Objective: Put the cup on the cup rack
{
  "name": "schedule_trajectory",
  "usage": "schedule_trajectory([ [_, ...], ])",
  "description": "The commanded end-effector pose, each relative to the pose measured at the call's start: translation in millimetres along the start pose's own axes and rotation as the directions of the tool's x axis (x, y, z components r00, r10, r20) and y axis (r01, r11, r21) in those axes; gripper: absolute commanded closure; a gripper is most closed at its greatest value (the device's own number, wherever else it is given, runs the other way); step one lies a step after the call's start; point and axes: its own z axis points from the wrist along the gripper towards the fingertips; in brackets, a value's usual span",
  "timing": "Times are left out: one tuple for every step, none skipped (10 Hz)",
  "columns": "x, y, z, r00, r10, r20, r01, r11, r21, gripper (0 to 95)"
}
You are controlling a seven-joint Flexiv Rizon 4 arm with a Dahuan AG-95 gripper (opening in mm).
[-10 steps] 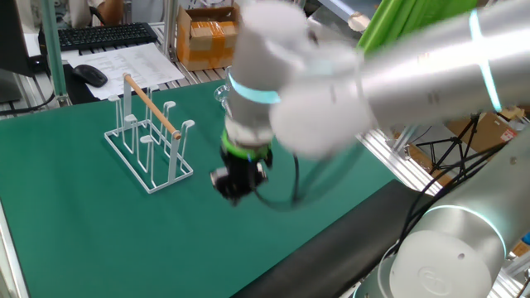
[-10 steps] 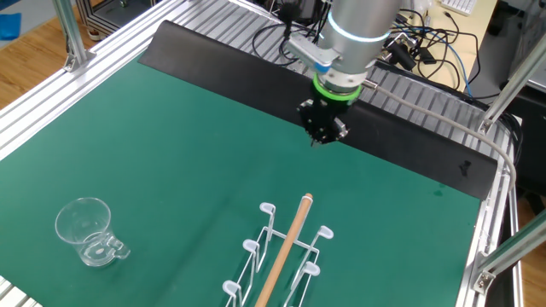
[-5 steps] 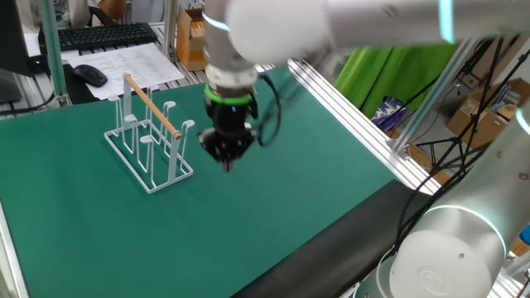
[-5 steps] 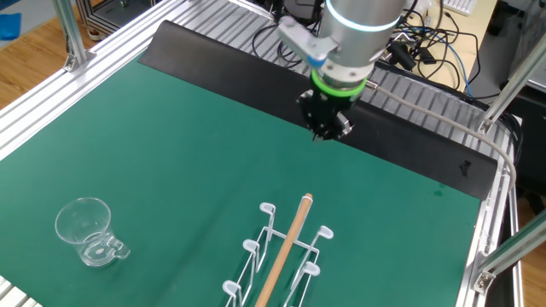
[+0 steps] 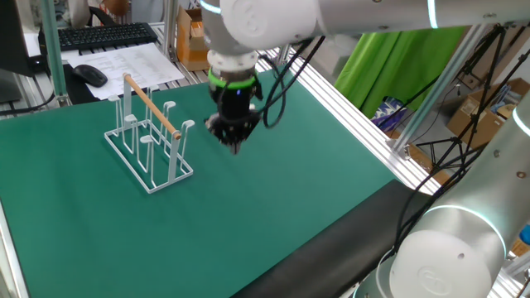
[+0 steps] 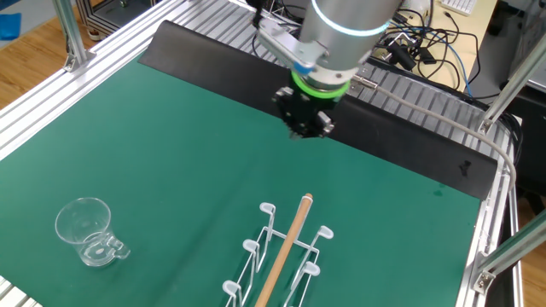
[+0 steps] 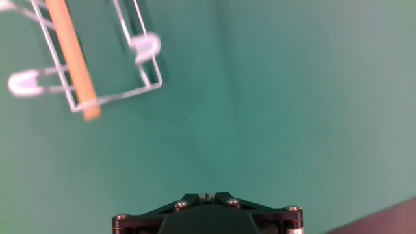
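Hand view: jaws were closed together, holding nothing, pointing down above bare green mat (image 7: 273,97). Gripper (image 6: 304,128) hung over the mat, clear of everything. Cup rack (image 6: 277,251), white wire with wooden rod handle (image 6: 286,247), stood at the gripper's 6 o'clock in the other fixed view. Cup (image 6: 88,232), clear glass mug, stood upright at 8 o'clock, well apart, near the mat's edge.

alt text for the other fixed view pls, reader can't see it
A robot arm's shut, empty gripper hangs pointing down above a green table mat, near its far edge. A clear glass cup with a side handle stands upright at the near left, well apart from the white wire cup rack with a wooden rod handle at the bottom centre.
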Motion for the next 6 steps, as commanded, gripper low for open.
schedule_trajectory([
  [-13.4, -14.2, -2.0, 0.997, 0.074, -0.003, -0.075, 0.997, -0.024, 95.0],
  [-17.0, -26.1, -2.0, 0.998, 0.068, 0.006, -0.068, 0.997, -0.027, 95.0],
  [-18.5, -32.7, -2.3, 0.998, 0.055, 0.027, -0.054, 0.998, -0.021, 95.0],
  [-20.1, -36.4, -1.4, 0.987, 0.088, 0.137, -0.093, 0.995, 0.031, 95.0],
  [-20.4, -36.5, -1.1, 0.98, 0.108, 0.164, -0.128, 0.984, 0.12, 95.0],
  [-20.6, -36.6, -1.3, 0.969, 0.155, 0.192, -0.178, 0.978, 0.111, 95.0],
])
